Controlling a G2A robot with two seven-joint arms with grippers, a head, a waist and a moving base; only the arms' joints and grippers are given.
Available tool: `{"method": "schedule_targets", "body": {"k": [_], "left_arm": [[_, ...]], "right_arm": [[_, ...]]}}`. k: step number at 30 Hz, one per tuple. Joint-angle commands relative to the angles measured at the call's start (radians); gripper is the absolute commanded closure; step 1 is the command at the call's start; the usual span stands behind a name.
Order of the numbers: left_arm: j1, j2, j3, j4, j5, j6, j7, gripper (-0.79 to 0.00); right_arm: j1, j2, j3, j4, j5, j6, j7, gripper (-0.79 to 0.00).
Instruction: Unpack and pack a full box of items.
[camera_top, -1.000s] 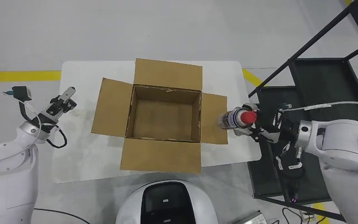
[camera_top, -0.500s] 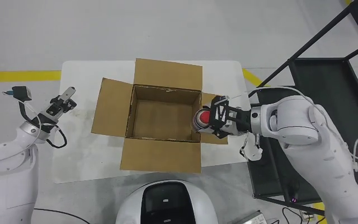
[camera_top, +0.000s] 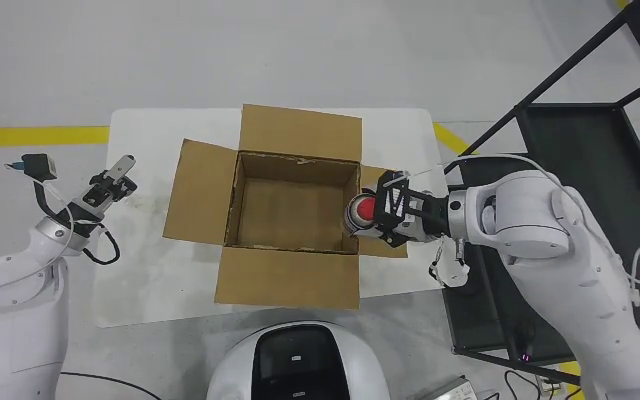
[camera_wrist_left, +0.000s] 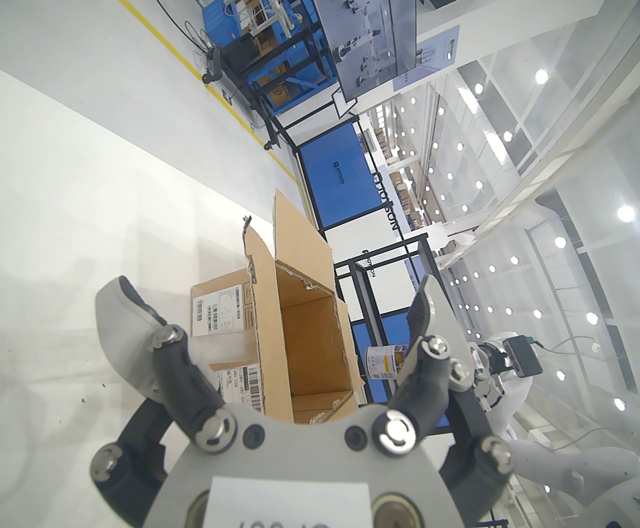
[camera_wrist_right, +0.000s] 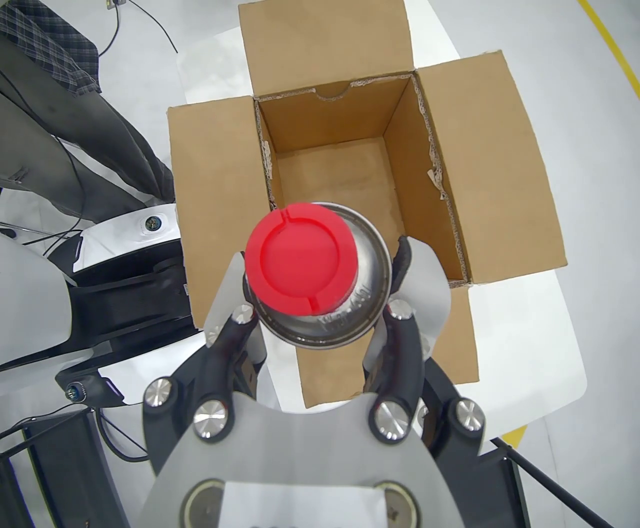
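From my remote feed: the right arm (camera_top: 520, 215), at the right of the top view, wears glossy white rounded shells with a thin white cable looped over them; the left arm (camera_top: 45, 245), lower left, is white too, trailing a black cable. Each wrist ends in a silver plate with a white label, black linkages and bright round screws; left gripper (camera_wrist_left: 272, 295) and right gripper (camera_wrist_right: 320, 260) carry pale grey fingers (camera_wrist_right: 430, 285) faced with black pads (camera_wrist_right: 400, 257)
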Motion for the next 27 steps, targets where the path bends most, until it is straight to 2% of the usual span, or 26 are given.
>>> {"method": "schedule_targets", "body": {"k": [1, 6, 11, 14, 21, 27], "left_arm": [[0.000, 0.000, 0.000, 0.000, 0.000, 0.000, 0.000, -0.785], [0.000, 0.000, 0.000, 0.000, 0.000, 0.000, 0.000, -0.785], [0.000, 0.000, 0.000, 0.000, 0.000, 0.000, 0.000, -0.785], [0.000, 0.000, 0.000, 0.000, 0.000, 0.000, 0.000, -0.785], [0.000, 0.000, 0.000, 0.000, 0.000, 0.000, 0.000, -0.785], [0.000, 0.000, 0.000, 0.000, 0.000, 0.000, 0.000, -0.785]], "right_arm": [[0.001, 0.000, -0.026, 0.002, -0.019, 0.002, 0.013, 0.000], [0.155, -0.016, -0.182, 0.027, 0.008, 0.052, 0.121, 0.000], [0.371, -0.058, -0.434, 0.089, 0.000, 0.114, 0.190, 0.000], [0.478, -0.082, -0.544, 0.149, -0.011, 0.147, 0.223, 0.000], [0.626, -0.132, -0.679, 0.262, -0.033, 0.194, 0.270, 0.000], [0.700, -0.175, -0.780, 0.363, -0.006, 0.203, 0.277, 0.000]]}}
